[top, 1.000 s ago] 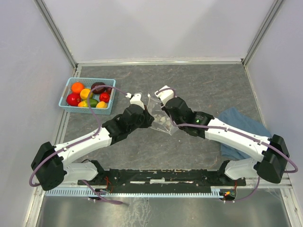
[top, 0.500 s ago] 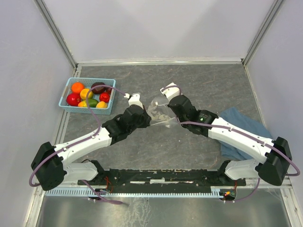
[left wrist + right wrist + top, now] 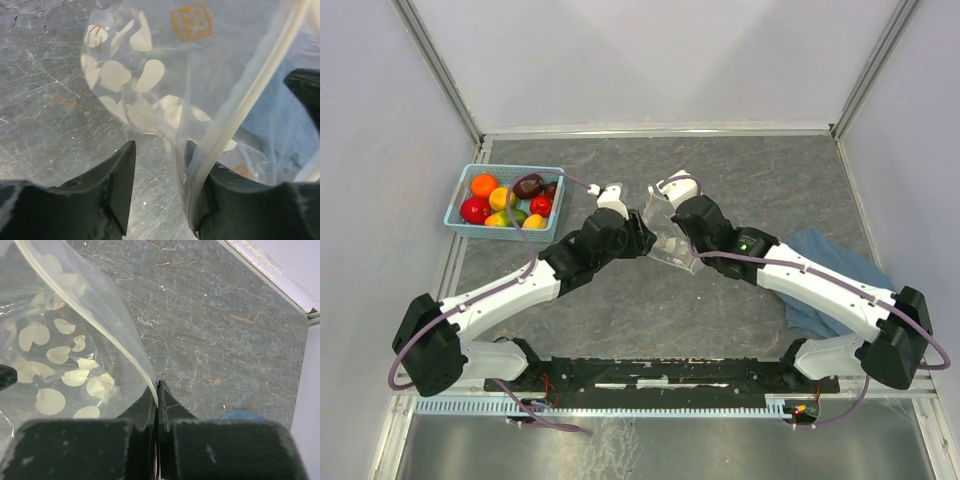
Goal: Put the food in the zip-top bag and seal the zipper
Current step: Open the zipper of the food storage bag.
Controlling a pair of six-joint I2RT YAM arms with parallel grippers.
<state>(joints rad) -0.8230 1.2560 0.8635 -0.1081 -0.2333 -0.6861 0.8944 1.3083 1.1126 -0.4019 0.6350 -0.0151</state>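
One light-blue perforated plastic basket [image 3: 502,232] holds about eight small glossy toy fruits and vegetables [image 3: 484,184]: one orange, two red, one green, at least two yellow, one dark purple. One clear white-spotted zip-top bag [image 3: 140,85], one crumpled blue cloth [image 3: 820,248], two black-and-white robot arms [image 3: 510,290]

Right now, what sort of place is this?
Probably a robot test cell, not a kitchen: plain white panels wall in a grey stone-look table, a left arm and right arm are bolted along its near edge, and the basket holds toy food.
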